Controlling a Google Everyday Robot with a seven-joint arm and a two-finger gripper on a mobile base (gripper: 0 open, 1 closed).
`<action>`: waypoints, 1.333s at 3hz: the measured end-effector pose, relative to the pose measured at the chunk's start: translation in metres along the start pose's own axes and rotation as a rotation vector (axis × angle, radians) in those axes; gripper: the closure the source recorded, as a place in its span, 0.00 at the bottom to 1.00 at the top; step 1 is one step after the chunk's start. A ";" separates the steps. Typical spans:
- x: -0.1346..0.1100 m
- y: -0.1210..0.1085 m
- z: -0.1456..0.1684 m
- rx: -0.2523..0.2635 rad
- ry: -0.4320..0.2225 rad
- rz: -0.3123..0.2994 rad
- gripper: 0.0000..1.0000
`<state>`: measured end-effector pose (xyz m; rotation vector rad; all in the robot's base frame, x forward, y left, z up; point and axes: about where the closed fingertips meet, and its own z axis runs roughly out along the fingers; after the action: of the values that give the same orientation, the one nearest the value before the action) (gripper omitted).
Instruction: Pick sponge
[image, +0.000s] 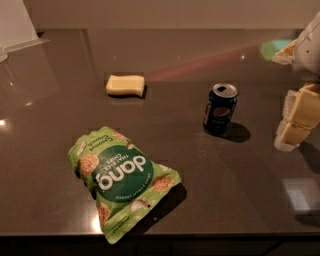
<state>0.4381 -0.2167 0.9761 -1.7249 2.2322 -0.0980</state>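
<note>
Sponge (125, 84) lies flat on the dark desk (45, 130) toward the back, left of the upright soda can (220, 109) and beyond the green chip bag (121, 182). Claw (296, 107) sits at the right edge, well apart from the sponge; it is open.

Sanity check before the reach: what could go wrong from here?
1. The gripper is at the right edge, jaws apart and empty. The upright soda can stands between it and the sponge, so a low, straight reach could tip the can.
2. The sponge lies flat on the table. Too deep a descent may hit the surface; too shallow may only graze the sponge.
</note>
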 end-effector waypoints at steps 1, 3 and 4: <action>0.000 0.000 0.000 0.000 0.000 0.000 0.00; -0.058 -0.026 0.023 -0.028 -0.109 -0.025 0.00; -0.089 -0.045 0.039 -0.039 -0.152 -0.030 0.00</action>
<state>0.5105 -0.1388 0.9685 -1.7252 2.1127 0.0682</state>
